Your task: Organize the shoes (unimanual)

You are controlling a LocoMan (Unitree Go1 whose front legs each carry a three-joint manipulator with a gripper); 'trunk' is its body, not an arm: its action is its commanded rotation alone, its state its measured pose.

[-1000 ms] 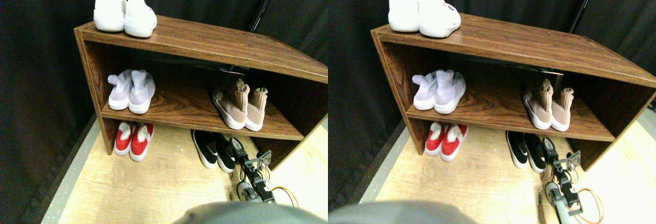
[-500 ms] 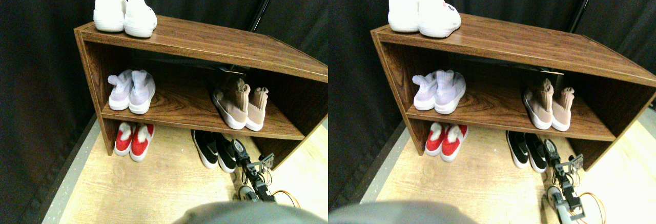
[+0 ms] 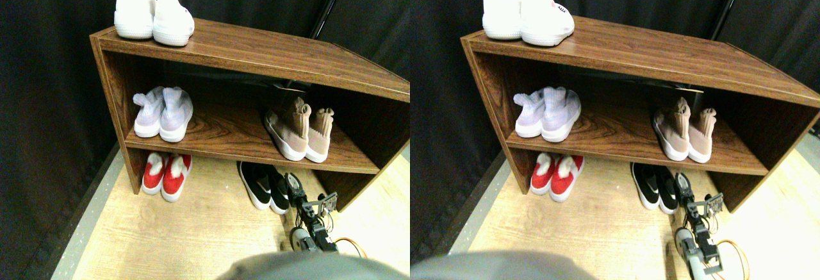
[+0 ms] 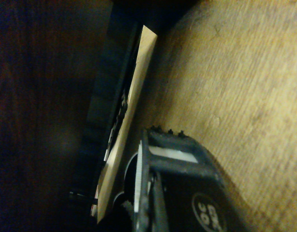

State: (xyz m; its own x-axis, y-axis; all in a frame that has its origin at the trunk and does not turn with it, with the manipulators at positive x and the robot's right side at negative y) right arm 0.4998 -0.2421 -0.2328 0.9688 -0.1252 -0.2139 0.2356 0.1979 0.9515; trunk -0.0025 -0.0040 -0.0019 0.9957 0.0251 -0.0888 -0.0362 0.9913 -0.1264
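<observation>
The tan knit sock sneakers [image 3: 298, 134] stand side by side on the right of the middle shelf board [image 3: 230, 140], heels toward me. The black slip-ons [image 3: 262, 186] lie as a pair on the floor beneath them. My right gripper [image 3: 295, 184] is low over the floor, right beside the right black shoe's heel; whether it touches the shoe is unclear. In the wrist view the dark jaw frame [image 4: 172, 188] hangs over the pale floor [image 4: 235, 72] next to the dark shelf panel [image 4: 42, 106]; no shoe shows clearly there.
White shoes [image 3: 152, 12] sit on the shelf unit's top [image 3: 269, 52], lavender shoes [image 3: 164, 113] on the middle board's left, red shoes [image 3: 165, 175] on the floor below them. The unit's right side panel [image 3: 359, 184] stands close to my arm. Black curtains hang behind.
The whole picture has shifted slightly, so the camera moved. My gripper stays beside the black slip-ons, with the arm a little further left; the right black shoe has moved slightly left, closer to its mate.
</observation>
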